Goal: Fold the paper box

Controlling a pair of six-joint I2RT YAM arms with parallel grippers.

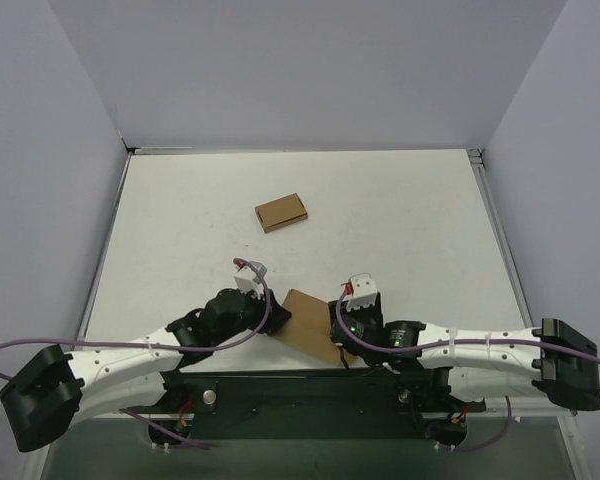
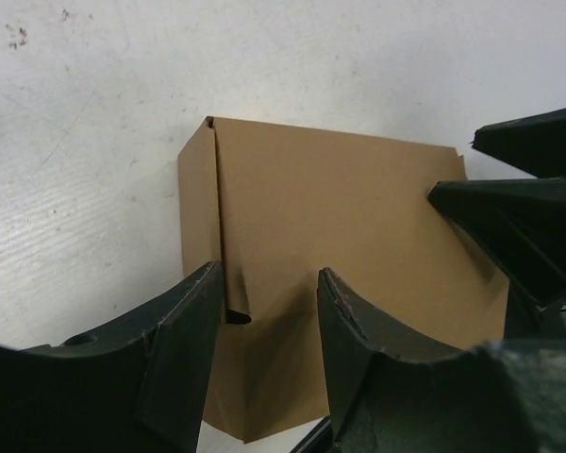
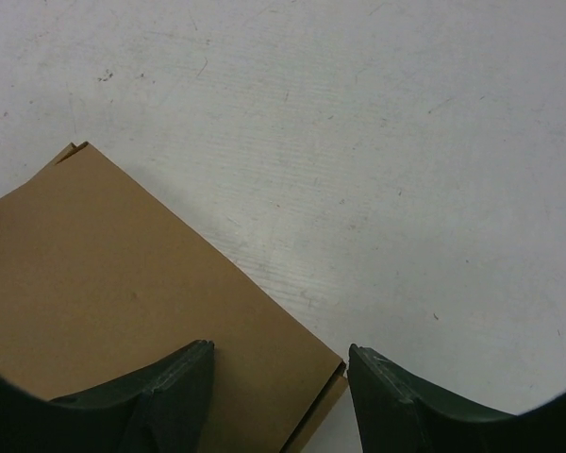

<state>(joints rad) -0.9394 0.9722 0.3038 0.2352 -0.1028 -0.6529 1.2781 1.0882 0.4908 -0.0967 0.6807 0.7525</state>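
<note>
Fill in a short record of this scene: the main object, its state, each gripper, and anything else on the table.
main object: paper box, brown cardboard, lying between the two arms near the front of the table
state: folded up with the lid nearly shut, a narrow side panel creased along one edge
left gripper: open, fingers either side of that crease
right gripper: open, over a corner of the paper box
other item: small flat brown box, farther back, apart from both arms
</note>
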